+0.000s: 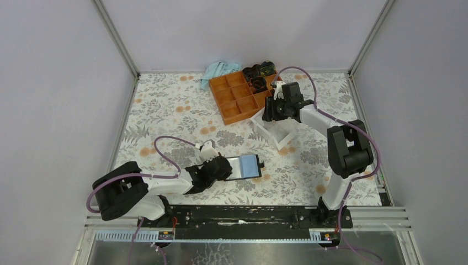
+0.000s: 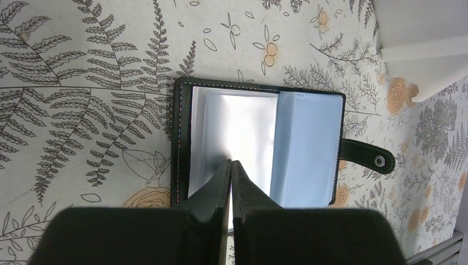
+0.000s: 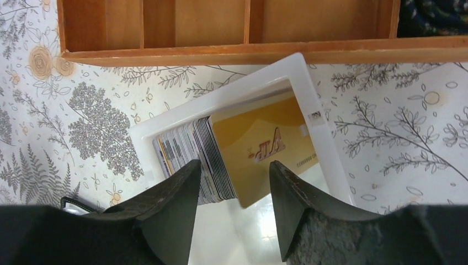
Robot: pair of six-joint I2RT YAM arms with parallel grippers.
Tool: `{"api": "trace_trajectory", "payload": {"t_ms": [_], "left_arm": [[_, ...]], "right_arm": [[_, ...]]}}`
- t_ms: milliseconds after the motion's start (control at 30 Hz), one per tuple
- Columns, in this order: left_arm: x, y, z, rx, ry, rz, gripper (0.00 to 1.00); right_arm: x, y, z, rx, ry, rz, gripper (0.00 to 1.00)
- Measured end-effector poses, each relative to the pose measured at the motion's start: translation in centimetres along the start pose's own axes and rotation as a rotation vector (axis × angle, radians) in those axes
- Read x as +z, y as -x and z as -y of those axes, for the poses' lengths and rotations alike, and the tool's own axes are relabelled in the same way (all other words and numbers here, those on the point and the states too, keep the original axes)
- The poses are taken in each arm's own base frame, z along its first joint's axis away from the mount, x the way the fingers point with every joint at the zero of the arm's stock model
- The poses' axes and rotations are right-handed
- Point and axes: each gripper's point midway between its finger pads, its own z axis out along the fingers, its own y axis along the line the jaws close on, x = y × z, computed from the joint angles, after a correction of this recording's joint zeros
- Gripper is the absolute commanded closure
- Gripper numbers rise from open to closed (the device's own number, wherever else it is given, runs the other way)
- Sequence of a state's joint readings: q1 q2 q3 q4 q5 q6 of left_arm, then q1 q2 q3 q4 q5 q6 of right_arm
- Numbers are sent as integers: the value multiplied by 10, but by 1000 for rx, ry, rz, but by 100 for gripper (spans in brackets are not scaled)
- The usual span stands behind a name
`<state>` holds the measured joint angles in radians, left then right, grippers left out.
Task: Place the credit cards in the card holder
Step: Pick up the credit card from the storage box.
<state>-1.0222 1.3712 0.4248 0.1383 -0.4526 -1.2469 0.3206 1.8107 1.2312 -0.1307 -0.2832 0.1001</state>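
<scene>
Two grippers sit well apart on the flowered table [image 1: 165, 110]. The left gripper [image 2: 230, 165] has its fingers pressed together, the tips over the clear sleeve of the wallet [image 2: 309, 149]. I cannot tell whether any of the sleeve is caught between them. The wallet lies open and flat under and just ahead of those tips. Its light-blue half is to their right, and its snap tab [image 2: 371, 158] sticks out farther right.

The right gripper [image 3: 234, 182] has its fingers about half open above a white box [image 3: 221, 96]. The cards [image 3: 259, 143] stand on edge in that box, just ahead of the fingertips. A yellow one is at the front, tilted, facing the gap between the fingers, and the others are packed behind it toward the left finger. An orange tray [image 3: 237, 55] lies beyond the box, just beside its far corner.
</scene>
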Motion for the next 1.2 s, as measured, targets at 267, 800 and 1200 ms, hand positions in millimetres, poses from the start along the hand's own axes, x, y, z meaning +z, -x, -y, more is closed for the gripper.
{"api": "trace_trajectory", "payload": {"t_ms": [267,800,1200], "left_arm": [[0,0,0,0,0,0,94],[0,0,1,-1,-2,1,94],[0,0,1,-1,-3,1,94]], "right_arm": [[8,2,-1,-2,19,0,70],[3,10,3,-16,-13,25,77],[-3,7,4,-12,-34,11,72]]}}
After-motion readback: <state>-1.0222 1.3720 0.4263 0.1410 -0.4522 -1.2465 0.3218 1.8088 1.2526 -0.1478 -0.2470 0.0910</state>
